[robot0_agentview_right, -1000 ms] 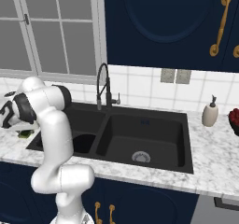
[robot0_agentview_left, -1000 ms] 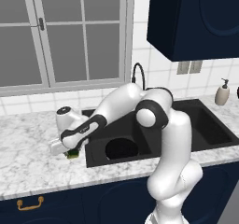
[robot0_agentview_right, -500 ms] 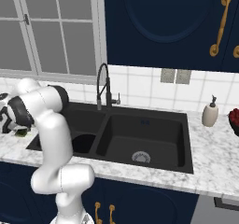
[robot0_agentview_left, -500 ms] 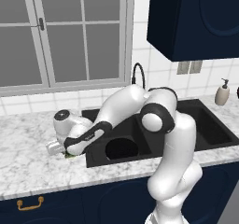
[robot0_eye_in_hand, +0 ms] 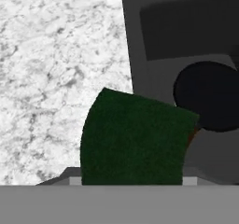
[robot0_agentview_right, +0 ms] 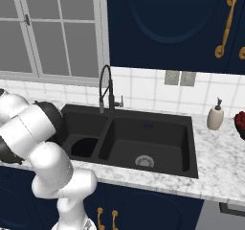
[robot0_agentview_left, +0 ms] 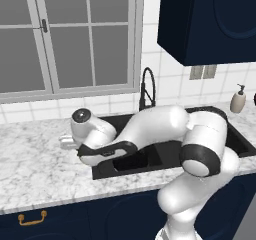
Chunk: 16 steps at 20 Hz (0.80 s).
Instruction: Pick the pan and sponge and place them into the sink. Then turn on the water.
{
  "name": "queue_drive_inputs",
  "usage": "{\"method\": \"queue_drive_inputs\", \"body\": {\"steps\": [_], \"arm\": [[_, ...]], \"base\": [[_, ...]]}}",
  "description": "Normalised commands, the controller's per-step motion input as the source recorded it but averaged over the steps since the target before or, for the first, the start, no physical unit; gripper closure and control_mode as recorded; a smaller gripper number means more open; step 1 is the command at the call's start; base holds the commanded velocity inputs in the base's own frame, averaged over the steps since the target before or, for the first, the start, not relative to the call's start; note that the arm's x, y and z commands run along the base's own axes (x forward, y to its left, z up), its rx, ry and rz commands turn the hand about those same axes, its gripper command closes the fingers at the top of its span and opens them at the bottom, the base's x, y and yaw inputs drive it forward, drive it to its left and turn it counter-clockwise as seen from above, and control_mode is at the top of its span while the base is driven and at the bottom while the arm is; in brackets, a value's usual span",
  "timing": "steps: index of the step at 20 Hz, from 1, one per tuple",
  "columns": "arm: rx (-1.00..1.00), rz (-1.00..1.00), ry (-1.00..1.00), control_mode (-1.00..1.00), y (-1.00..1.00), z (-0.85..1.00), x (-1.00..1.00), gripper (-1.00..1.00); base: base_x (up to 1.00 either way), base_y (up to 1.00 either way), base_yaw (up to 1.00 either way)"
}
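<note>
The sponge shows its dark green scouring side close in front of the hand camera. My gripper is shut on it, and the sponge hides most of the fingers. It hangs over the line where the marble counter meets the left rim of the sink. The black pan lies in the left basin, also seen from the right base as a dark round pan. In the left base view my hand hovers at the left rim of the sink, with the arm stretched across the basin.
A tall black arched faucet stands behind the divider of the sink. A soap dispenser and a red item sit on the counter at the far right. A window runs behind the counter and dark cabinets hang above.
The elbow has dropped and swung to the right. The hand has tilted and edged towards the sink's left rim. The sponge has left the counter spot under the hand in the left base view.
</note>
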Motion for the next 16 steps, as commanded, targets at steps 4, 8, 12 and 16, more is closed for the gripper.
{"method": "queue_drive_inputs", "body": {"steps": [4,8,12,16], "arm": [[0.22,-0.35,-0.04,-1.00,-1.00,0.25,-0.35,1.00],[0.10,-0.38,0.00,-1.00,-0.99,0.01,-0.10,1.00],[0.01,-0.31,0.08,-1.00,-0.73,0.00,0.31,1.00],[0.00,-0.08,0.36,-1.00,-0.41,0.00,0.77,1.00]], "base": [[0.00,0.00,0.00],[0.00,0.00,0.00],[0.00,0.00,0.00],[0.00,0.00,0.00]]}}
